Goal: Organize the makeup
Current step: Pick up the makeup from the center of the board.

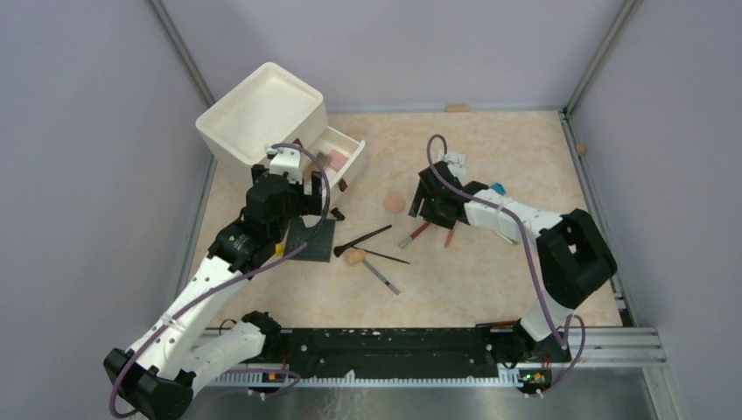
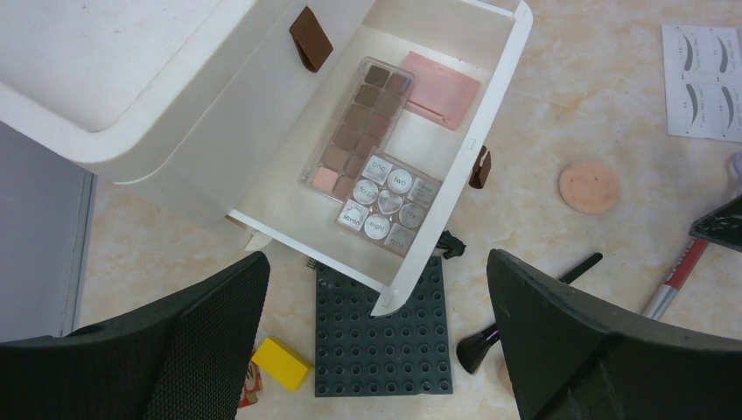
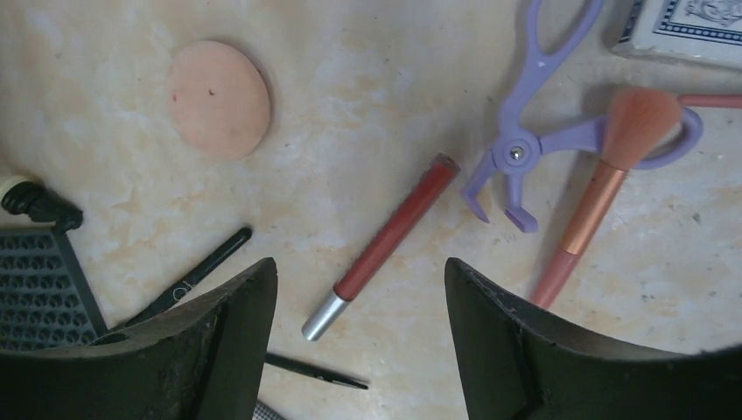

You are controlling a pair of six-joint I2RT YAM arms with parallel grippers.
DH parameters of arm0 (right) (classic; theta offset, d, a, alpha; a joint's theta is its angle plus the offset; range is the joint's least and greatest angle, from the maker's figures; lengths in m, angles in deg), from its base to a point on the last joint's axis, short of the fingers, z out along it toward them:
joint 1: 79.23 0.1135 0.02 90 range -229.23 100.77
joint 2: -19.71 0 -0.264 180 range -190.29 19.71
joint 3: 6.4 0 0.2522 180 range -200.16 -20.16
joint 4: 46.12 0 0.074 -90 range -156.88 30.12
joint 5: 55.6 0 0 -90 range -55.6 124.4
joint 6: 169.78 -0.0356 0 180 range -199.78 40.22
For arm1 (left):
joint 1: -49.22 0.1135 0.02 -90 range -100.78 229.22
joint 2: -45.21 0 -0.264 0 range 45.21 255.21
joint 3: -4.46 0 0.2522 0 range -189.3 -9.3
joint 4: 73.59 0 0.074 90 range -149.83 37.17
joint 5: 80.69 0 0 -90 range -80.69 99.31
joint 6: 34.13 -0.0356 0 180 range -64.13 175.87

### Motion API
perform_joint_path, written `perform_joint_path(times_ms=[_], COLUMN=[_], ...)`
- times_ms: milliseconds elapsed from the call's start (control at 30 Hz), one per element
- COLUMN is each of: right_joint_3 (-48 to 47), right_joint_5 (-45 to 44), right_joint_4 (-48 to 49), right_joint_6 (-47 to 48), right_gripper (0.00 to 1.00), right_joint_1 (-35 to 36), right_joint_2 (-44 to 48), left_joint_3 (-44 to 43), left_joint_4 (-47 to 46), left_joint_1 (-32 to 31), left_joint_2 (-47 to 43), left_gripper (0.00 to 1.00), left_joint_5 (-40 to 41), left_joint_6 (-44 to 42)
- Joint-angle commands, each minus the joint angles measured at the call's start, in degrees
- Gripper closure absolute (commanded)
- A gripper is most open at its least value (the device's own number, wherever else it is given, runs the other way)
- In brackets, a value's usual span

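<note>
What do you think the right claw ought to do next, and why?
Probably lower and close on the red pencil: the right gripper hangs open directly over it, and it lies loose on the table, outside the open drawer.

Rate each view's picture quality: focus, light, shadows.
Top external: even, soft light, faint shadows, small items tiny. Left wrist: eyeshadow palette sharp; its own jaws slightly soft. Right wrist: red pencil crisp, soft shadow beside the pink brush, dark vignette bottom right.

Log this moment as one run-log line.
left gripper: open, at open drawer | right gripper: open, over red pencil | drawer: brown palette, pink compact inside
</note>
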State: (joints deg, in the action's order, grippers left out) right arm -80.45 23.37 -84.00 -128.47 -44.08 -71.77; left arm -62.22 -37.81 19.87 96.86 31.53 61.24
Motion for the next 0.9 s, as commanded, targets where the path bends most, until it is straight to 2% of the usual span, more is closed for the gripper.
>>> perform_joint_path(times_ms=[0,133,300,500,667,767,867], right_joint_3=[-7.1,-9.0,-13.2,-12.7,-11.9,-13.5,-17.0], right_joint_5=[-5.6,-4.5,-7.5,-5.5,-4.5,-4.2,-3.0], right_joint_4=[-2.2,-1.7,-5.9,-5.5,-2.8,-1.4,0.6], right_joint_6=[-2.5,-1.9,-0.5,0.6,3.4,5.5,7.4], right_gripper=[0.31,0.34,0.39,0.65,0.85,1.0,1.0], right_joint_1=[2.5,3.2,5.4,6.3,6.5,6.4,6.4], right_joint_2=[-6.6,-11.3,-15.9,-18.0,-15.8,-13.4,-11.6], left_joint_3=[0.3,0.2,0.3,0.3,0.3,0.3,0.3], left_joint_4=[-2.8,-2.9,-2.9,-2.9,-2.9,-2.8,-2.8], left_joint_1=[0.2,0.3,0.4,0.6,0.8,1.0,1.1], left_joint_2=[-0.4,-0.4,-0.7,-0.7,-0.7,-0.8,-1.1], left_gripper=[0.01,0.01,0.01,0.01,0.01,0.01,0.01], left_joint_5=[0.6,0.1,-0.1,-0.8,-0.9,-0.7,-0.3], left_joint_6=[-0.4,-0.4,-0.4,-0.4,-0.4,-0.4,-0.3])
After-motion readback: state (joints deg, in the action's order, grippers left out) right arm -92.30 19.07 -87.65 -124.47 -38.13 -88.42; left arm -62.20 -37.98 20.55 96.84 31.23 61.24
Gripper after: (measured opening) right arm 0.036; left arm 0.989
